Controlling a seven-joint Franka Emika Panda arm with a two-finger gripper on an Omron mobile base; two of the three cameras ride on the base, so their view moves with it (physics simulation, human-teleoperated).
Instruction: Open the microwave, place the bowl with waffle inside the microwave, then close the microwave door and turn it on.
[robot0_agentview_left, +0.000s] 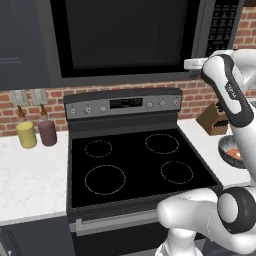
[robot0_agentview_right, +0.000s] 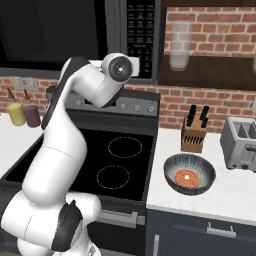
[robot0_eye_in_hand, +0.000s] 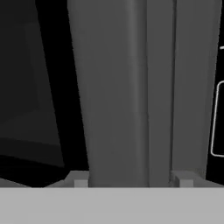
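Observation:
The microwave (robot0_agentview_left: 125, 35) hangs above the stove, and its door (robot0_eye_in_hand: 118, 96) with the black window is closed. Its keypad strip (robot0_agentview_right: 140, 35) is at the right. My gripper (robot0_eye_in_hand: 131, 180) is raised right up to the door's right edge, beside the keypad. Its fingers (robot0_eye_in_hand: 78, 179) stand apart on either side of a grey upright bar of the door, open. The dark grey bowl (robot0_agentview_right: 172, 165) sits on the counter right of the stove, apart from the gripper, with the orange-red waffle (robot0_agentview_right: 187, 177) lying in it. The arm partly hides the bowl (robot0_agentview_left: 226, 146) in the left base view.
The black-topped stove (robot0_agentview_left: 135, 165) stands below the microwave. A knife block (robot0_agentview_right: 194, 135) and a toaster (robot0_agentview_right: 242, 142) stand behind the bowl. A yellow jar (robot0_agentview_left: 26, 135) and a mauve jar (robot0_agentview_left: 48, 132) stand on the left counter. A glass jar (robot0_agentview_right: 180, 45) rests on the shelf.

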